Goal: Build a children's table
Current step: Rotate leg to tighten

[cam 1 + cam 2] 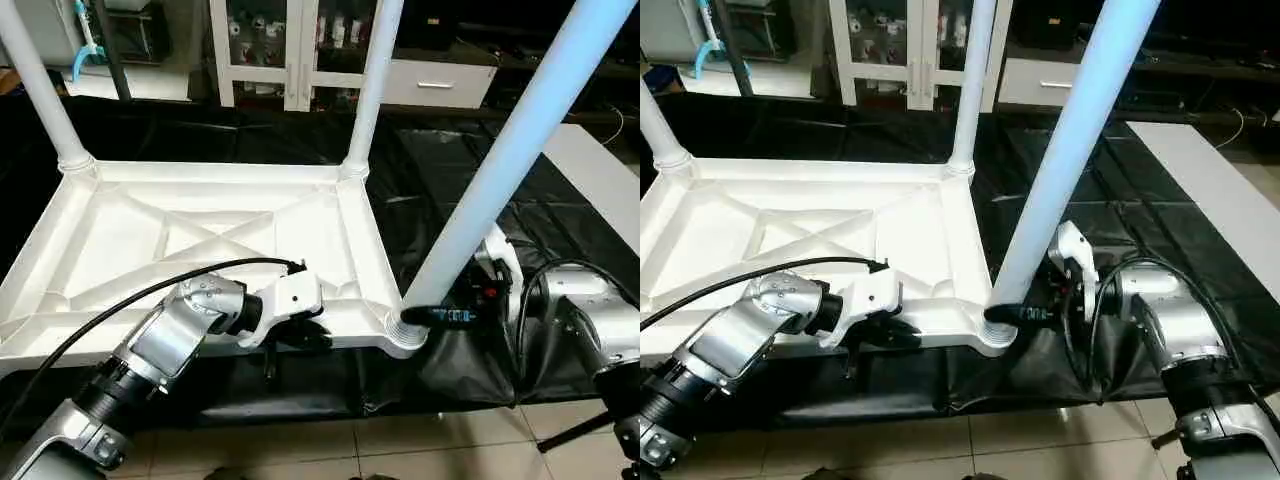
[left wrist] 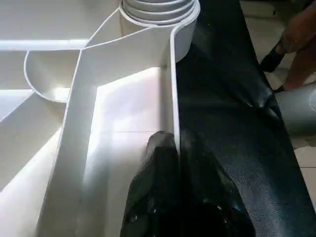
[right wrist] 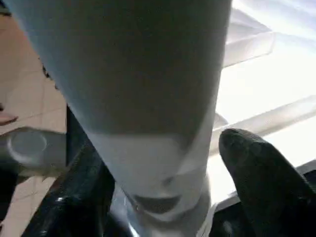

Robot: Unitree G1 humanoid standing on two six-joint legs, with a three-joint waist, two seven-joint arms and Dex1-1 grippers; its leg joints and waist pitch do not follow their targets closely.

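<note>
The white table top (image 1: pixel 200 230) lies upside down on black cloth, its X-ribs facing up. Two white legs stand in the far corner sockets, one on the left (image 1: pixel 40 90) and one on the right (image 1: pixel 370 90). A third leg (image 1: pixel 520 150) rises tilted from the near right socket (image 1: pixel 405 335). My right gripper (image 1: pixel 437 315) sits at this leg's base with a black finger (image 3: pixel 261 177) on each side of it and a thin gap on one side. My left gripper (image 1: pixel 300 338) is shut on the top's near rim (image 2: pixel 174 98), just left of that socket.
Black cloth (image 1: pixel 450 170) covers the work surface and hangs over its near edge onto tiled floor (image 1: pixel 400 450). A white board (image 1: pixel 600 170) lies at the right. White cabinets (image 1: pixel 270 50) stand behind. My left arm's black cable (image 1: pixel 120 305) arcs over the top. Part of a person (image 2: pixel 296 34) is on the floor.
</note>
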